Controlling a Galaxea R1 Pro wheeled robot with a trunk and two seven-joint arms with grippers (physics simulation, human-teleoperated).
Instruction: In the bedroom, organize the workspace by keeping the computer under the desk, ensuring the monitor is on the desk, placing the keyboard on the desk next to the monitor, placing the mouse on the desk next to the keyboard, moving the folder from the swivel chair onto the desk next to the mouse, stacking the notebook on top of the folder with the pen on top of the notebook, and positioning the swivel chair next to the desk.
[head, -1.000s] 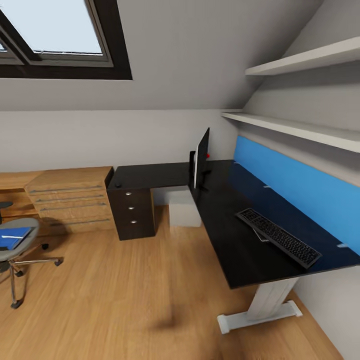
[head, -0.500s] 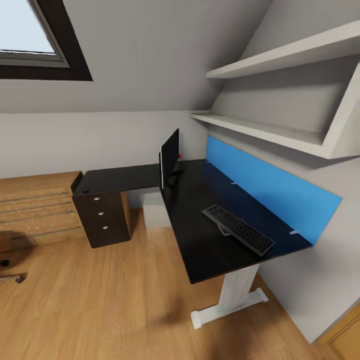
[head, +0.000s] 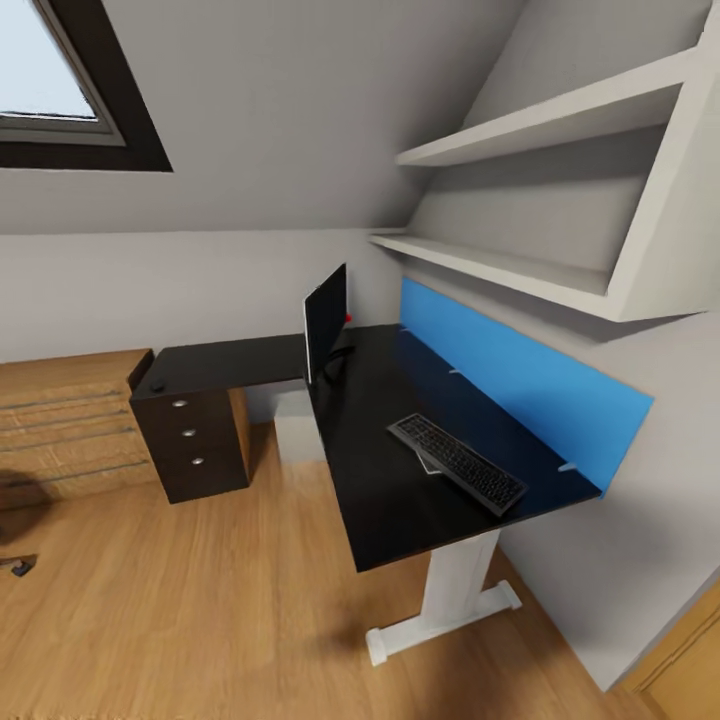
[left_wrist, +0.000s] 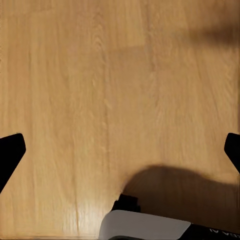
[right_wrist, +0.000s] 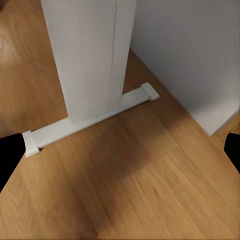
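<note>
The keyboard (head: 457, 462) lies on the desk (head: 375, 500), well apart from the monitor (head: 324, 320) standing at the inner corner; the computer (head: 293, 425) sits under it. I judge the step is driving up to the desk: stop square to its long edge, arms clear of the white leg (right_wrist: 90, 60). Both claws hang low over the floor (left_wrist: 75, 100), fingertips wide apart, holding nothing; the right faces the leg, below the keyboard.

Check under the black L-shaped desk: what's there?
Under the black L-shaped desk: a light grey box-shaped tower case near the corner, partly covered by the top, a dark drawer unit, and a white leg.
</note>
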